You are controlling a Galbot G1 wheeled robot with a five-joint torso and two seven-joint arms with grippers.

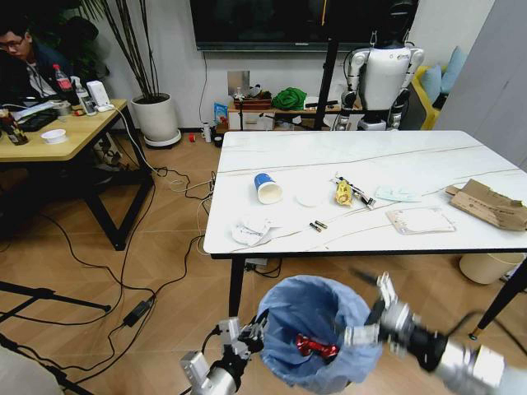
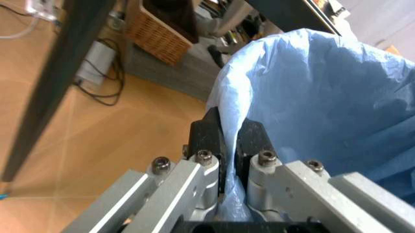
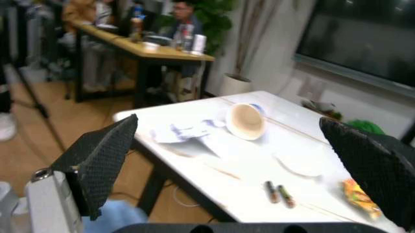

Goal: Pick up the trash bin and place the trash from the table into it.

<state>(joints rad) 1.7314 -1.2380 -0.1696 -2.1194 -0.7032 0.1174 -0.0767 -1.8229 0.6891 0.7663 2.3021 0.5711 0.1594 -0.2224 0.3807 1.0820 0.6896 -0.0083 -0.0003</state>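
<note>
The left gripper (image 2: pixel 230 141) has its fingers pinched tight on the bag-lined rim of the trash bin (image 1: pixel 317 329), held just below the near edge of the surface (image 1: pixel 362 177). The right gripper (image 3: pixel 240 170) hangs beside the bin's other side, fingers spread wide and empty, with the bin to the left. The paper cup (image 1: pixel 267 188) lies tipped on the surface; its print cannot be read.

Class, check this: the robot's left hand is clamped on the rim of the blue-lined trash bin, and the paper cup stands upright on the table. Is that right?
Not quite. The left hand is clamped on the trash bin rim, but the paper cup lies on its side on the table, as the head view shows.
</note>
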